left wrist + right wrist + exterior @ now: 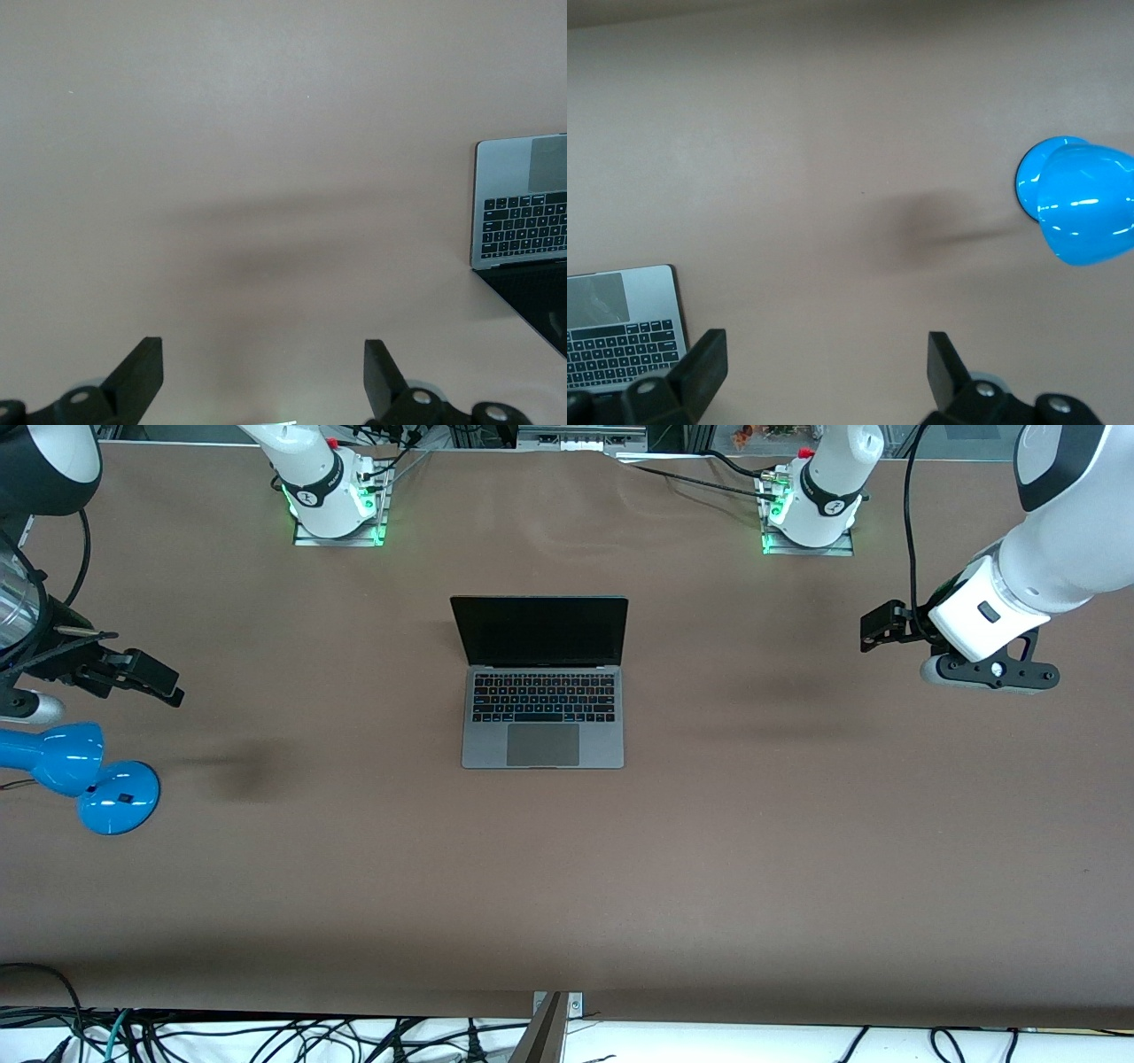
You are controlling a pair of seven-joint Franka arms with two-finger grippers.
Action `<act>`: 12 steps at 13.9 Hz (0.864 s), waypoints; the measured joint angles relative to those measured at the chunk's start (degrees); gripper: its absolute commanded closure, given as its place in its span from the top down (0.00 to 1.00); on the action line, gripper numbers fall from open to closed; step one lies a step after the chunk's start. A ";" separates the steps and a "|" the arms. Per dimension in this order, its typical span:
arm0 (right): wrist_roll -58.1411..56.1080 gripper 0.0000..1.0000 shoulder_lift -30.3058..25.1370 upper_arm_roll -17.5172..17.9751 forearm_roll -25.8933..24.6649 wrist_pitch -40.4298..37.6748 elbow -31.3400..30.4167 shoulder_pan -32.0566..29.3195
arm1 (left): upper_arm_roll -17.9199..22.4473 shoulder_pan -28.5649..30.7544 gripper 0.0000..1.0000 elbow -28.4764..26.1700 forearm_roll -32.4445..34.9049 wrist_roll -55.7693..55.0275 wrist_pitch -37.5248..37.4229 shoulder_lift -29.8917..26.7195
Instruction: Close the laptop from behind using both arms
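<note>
One blue lamp (84, 775) stands well apart from laptop (542, 691).

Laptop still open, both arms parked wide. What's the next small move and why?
Probably bring both arms in toward the raised screen's back. The laptop stands open mid-table, screen upright and facing the front camera. The left end effector hangs open over bare table toward its own end, and the right end effector hangs open near the blue lamp; neither touches the lid.
</note>
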 measured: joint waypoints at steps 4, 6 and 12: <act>0.00 1.00 0.00 0.07 0.12 -0.84 -0.01 0.01 | 0.04 0.03 1.00 0.00 0.00 0.00 0.00 0.00; 0.00 1.00 0.00 0.09 0.12 -0.90 -0.01 0.02 | 0.05 0.04 1.00 0.00 0.00 0.00 0.00 0.00; 0.00 1.00 0.00 0.09 0.12 -0.94 -0.01 0.02 | 0.05 0.04 1.00 0.00 0.00 0.00 0.00 0.00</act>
